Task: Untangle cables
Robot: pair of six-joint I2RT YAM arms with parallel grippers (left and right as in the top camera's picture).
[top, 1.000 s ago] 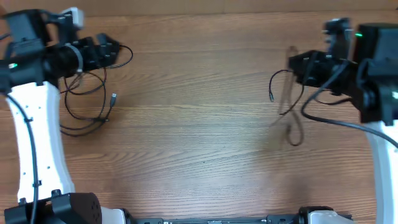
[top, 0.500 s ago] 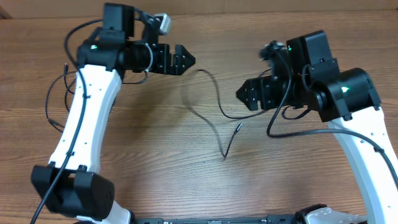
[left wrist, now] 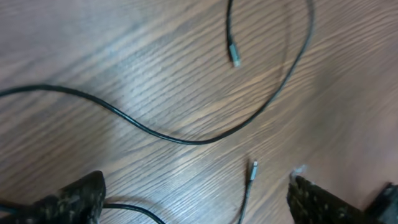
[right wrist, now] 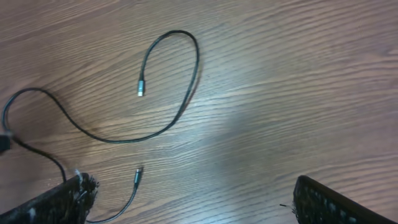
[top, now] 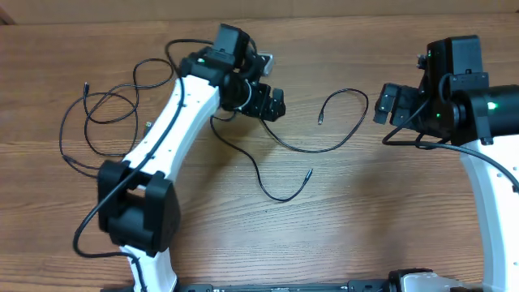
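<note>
So the thin black flexible cables (top: 304, 151) are spread over the brown wood-grain tabletop (top: 389, 219) in three spots. Far left there's a looped bunch (top: 61, 134) of cord, well apart from both grippers. In the middle, one long cable sweeps out from under the white left arm (top: 174, 122), curves right, hooks back round and ends in a small plug tip (top: 322, 121) lying between the two grippers. The same cable's other end runs down from the same area and finishes with its plug end (top: 310, 172) lower on the tabletop, near the centre. The left gripper (top: 274, 104) sits at the upper middle. On its wrist view the jaws are spread wide with just wood and cable underneath, nothing pinched. One strand passes close by one finger (left wrist: 78, 196), and I can't tell if it touches. The right gripper (top: 383, 104) hangs just right of the hooked loop (right wrist: 197, 59), also released and empty. Its wrist view shows that loop and both plug tips lying off toward one finger.
</note>
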